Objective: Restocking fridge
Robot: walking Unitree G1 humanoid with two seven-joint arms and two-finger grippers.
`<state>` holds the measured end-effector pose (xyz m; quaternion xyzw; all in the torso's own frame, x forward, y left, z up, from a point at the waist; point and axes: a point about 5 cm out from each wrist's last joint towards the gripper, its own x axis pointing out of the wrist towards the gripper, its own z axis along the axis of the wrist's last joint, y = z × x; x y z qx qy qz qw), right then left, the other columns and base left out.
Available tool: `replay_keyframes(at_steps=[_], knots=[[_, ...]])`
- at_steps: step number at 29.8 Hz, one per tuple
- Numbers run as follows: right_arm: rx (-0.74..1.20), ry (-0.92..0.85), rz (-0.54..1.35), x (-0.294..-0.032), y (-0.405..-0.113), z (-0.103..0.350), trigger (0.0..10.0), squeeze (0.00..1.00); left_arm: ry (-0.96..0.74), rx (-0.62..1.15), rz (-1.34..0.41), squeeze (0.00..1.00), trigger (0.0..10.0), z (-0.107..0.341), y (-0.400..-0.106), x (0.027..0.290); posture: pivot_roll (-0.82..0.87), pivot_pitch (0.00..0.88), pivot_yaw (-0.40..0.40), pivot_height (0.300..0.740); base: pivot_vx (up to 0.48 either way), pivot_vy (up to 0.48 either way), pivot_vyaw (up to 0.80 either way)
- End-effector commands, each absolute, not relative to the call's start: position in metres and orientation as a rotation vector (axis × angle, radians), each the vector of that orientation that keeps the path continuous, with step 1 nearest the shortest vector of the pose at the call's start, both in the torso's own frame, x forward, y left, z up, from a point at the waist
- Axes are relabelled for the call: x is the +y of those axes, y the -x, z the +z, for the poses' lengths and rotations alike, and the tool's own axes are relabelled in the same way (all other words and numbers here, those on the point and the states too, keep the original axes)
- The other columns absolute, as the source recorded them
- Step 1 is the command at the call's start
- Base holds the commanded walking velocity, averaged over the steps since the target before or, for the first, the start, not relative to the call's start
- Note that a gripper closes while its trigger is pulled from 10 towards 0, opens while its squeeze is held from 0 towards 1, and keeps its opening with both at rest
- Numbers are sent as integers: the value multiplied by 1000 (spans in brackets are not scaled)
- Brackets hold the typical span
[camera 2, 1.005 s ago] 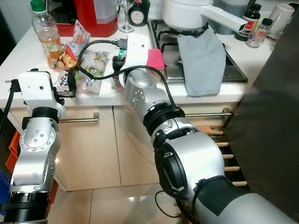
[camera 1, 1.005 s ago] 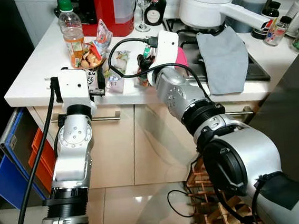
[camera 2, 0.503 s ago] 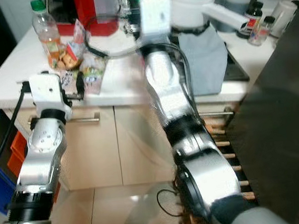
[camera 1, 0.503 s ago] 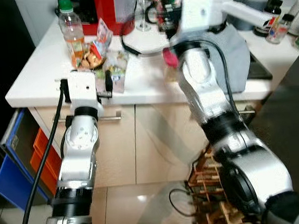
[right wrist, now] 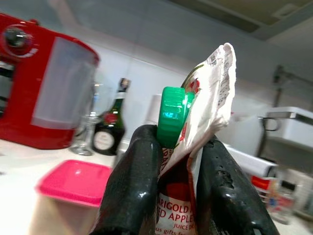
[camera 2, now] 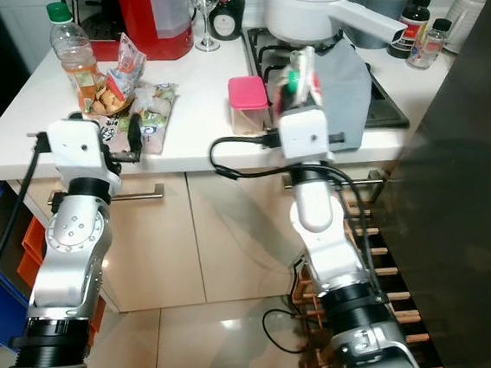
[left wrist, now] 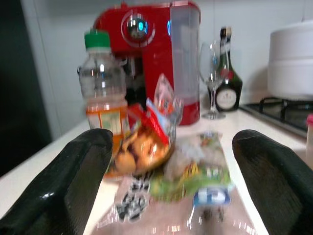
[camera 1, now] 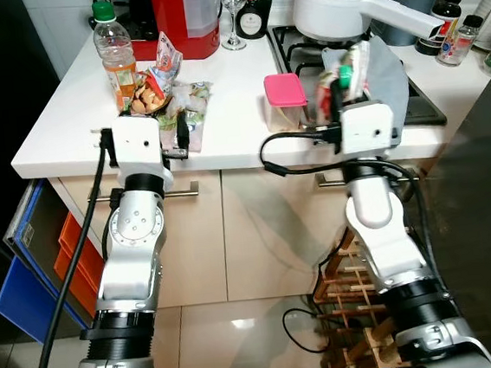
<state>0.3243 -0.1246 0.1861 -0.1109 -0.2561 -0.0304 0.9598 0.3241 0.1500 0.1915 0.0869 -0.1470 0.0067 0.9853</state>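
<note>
Right wrist view: the right gripper [right wrist: 168, 188] has its two black fingers clamped on a juice pouch with a green screw cap [right wrist: 188, 147], and a loose white flap of packet is pressed in together with it.
Place of the pouch: it is held upright in the air, above the front edge of the white kitchen counter [camera 1: 57, 124], just beside the clear box with a pink lid [camera 1: 284, 100].
Left gripper [left wrist: 171, 161]: the fingers stand wide apart, holding nothing, before the clear snack bags [camera 1: 187, 103] and the plastic bottle with orange drink [camera 1: 116, 53].
Risk, slipping: I judge that the grip is partly on the thin flap, so the pouch may slide out when the arm swings.
Risk, knocking: the pink-lid box is close and could be pushed off.
Hidden: the lower part of the pouch is behind the fingers.
Hard to read: the label is cut off.
</note>
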Motion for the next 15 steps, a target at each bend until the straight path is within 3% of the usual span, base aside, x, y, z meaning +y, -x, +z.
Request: replay_keyframes(at_steps=[1,15], knots=[[-510,225,-62,-123,-325,187,0,165,-175,-333,3,0,10000,201,-324,143,28,0,-6,740,-356,0,0],[-376,163,34,-112,-341,173,0,161,-167,-331,21,0,10000,202,-326,142,23,0,-6,740,-396,0,0]])
